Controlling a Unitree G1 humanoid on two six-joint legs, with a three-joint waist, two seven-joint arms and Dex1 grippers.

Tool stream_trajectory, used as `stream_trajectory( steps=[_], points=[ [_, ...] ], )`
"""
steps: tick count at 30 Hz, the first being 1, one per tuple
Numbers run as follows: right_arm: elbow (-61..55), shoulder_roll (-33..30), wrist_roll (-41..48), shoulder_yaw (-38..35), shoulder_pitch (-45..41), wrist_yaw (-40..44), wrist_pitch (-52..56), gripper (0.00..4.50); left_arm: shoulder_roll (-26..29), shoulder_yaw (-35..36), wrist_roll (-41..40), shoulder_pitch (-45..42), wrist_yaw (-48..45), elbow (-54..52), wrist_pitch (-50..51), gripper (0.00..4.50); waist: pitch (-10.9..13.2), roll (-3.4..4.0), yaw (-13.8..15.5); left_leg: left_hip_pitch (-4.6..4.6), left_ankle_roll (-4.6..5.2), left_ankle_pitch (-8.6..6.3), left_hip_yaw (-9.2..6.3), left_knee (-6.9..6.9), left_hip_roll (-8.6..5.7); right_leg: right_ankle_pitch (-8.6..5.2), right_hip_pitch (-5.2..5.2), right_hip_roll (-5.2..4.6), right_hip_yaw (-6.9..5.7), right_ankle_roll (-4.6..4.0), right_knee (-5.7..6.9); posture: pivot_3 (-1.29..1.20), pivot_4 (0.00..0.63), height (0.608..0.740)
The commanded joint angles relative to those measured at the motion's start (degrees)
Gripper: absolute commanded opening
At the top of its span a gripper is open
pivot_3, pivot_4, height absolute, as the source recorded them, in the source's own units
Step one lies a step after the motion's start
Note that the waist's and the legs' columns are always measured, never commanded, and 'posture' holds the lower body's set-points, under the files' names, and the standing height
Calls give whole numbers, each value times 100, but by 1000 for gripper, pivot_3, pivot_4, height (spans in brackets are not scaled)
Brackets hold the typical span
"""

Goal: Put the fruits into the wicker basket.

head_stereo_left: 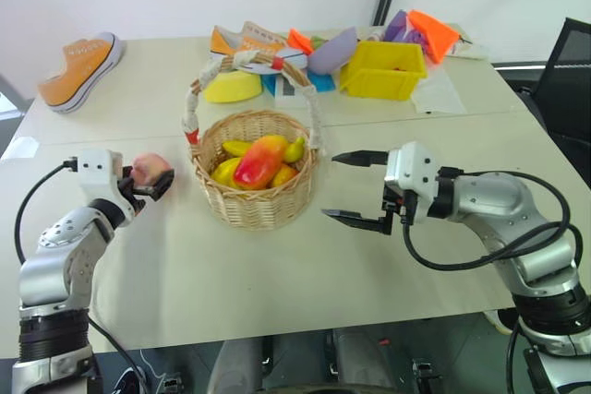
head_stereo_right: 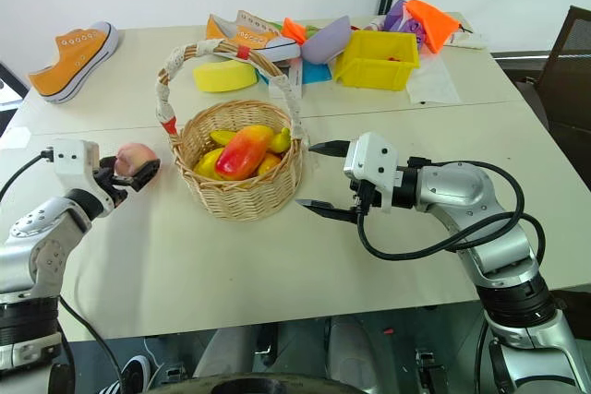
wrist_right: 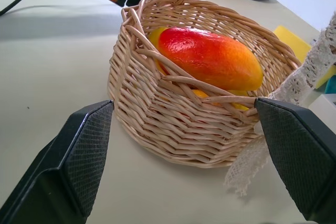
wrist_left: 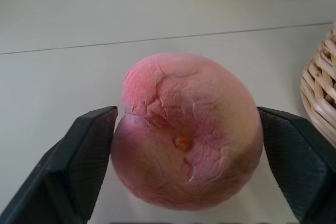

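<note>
Head views first: the wicker basket [head_stereo_left: 257, 182] sits mid-table, and the mango [head_stereo_left: 259, 161] lies on top of the bananas [head_stereo_left: 229, 171] inside it. At nine o'clock from the basket, the left gripper [head_stereo_left: 148, 180] has its fingers pressed to both sides of the pink peach [head_stereo_left: 150, 169], close to the basket's wall but apart from it. At three o'clock, the right gripper [head_stereo_left: 356, 188] hangs spread wide with nothing in it, fingertips aimed at the basket. Toward twelve o'clock, the far half of the table carries a yellow bin [head_stereo_left: 381, 68], an orange sneaker [head_stereo_left: 81, 69] and a yellow pad [head_stereo_left: 231, 88].

Left wrist view: the peach [wrist_left: 186, 132] bulges between the two black pads [wrist_left: 86, 156], both touching its skin, with the table under it and basket weave at the edge.

Right wrist view: wide-apart fingers [wrist_right: 84, 153] frame the basket [wrist_right: 184, 114], the mango [wrist_right: 210, 59] resting inside.
</note>
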Motion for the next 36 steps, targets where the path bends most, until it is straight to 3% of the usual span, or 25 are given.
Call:
stream_trajectory(
  steps=[1,7,10,13,16,18,22,26,29,32,34,36],
  points=[
    [-116,9,-8,-72,-43,-40,-108,4500,11,-2,135,-30,45,-31,-84,2909,0,0,0,0,0,0,0,0,0,0,1,0,0,0,0,0,150,740],
    [-145,136,125,-157,-67,-129,-60,4500,201,135,388,-6,65,-140,-431,2909,0,-1,-4,0,0,0,0,1,0,0,-1,0,0,0,1,0,150,740],
    [-62,75,291,-368,-131,-79,23,4500,253,483,49,177,-163,-723,-438,2909,1,-1,-16,0,0,0,0,1,0,0,-2,0,0,0,2,0,150,740],
    [-54,96,500,-516,-138,-68,69,4500,453,947,-624,652,-924,-1511,-399,2909,1,-2,-22,-1,-1,-1,0,-2,1,0,-3,0,0,0,0,0,150,740],
    [-96,244,1121,-781,-231,-133,391,4500,741,1737,-1979,1214,-2089,-2197,-211,2909,1,0,-48,-1,-2,-1,0,-6,4,-1,-6,0,0,-2,0,0,150,740],
    [-103,226,1339,-867,-259,-121,522,4500,862,2014,-2772,1444,-2369,-2477,73,2909,1,0,-44,-1,-3,-1,0,-5,4,-1,-5,-1,0,-3,0,0,150,740],
    [3,61,1220,-810,-259,13,480,4500,890,1706,-3519,1481,-2159,-3064,344,2909,-2,3,10,0,-2,-1,0,5,4,-7,8,-1,0,-17,-9,0,150,740],
    [-30,118,1230,-714,-339,-78,555,4500,382,497,-3505,605,-1203,-3417,375,2909,-3,3,20,1,1,0,0,11,3,0,15,-1,-1,-14,-9,0,150,740],
    [-46,102,1149,-667,-360,-126,546,4500,-145,-491,-2636,-195,-479,-3018,313,2909,-3,1,4,2,3,1,0,15,2,8,19,5,-2,-1,-8,0,150,740],
    [-120,107,1093,-646,-328,-226,550,4500,-492,-838,-2185,-593,-124,-2603,168,2909,-3,2,-11,5,5,2,1,13,3,12,19,15,-3,8,-4,0,150,740],
    [-164,117,1076,-650,-306,-298,556,4500,-536,-928,-1976,-688,-105,-2535,95,3917,-2,1,-25,4,5,2,1,13,8,12,17,23,-3,9,-1,0,150,740],
    [-182,119,1073,-654,-292,-354,571,4500,-537,-988,-1786,-706,-162,-2528,-37,4379,-2,1,-15,4,6,3,1,13,11,12,15,29,-3,9,0,0,150,740]
  ],
)
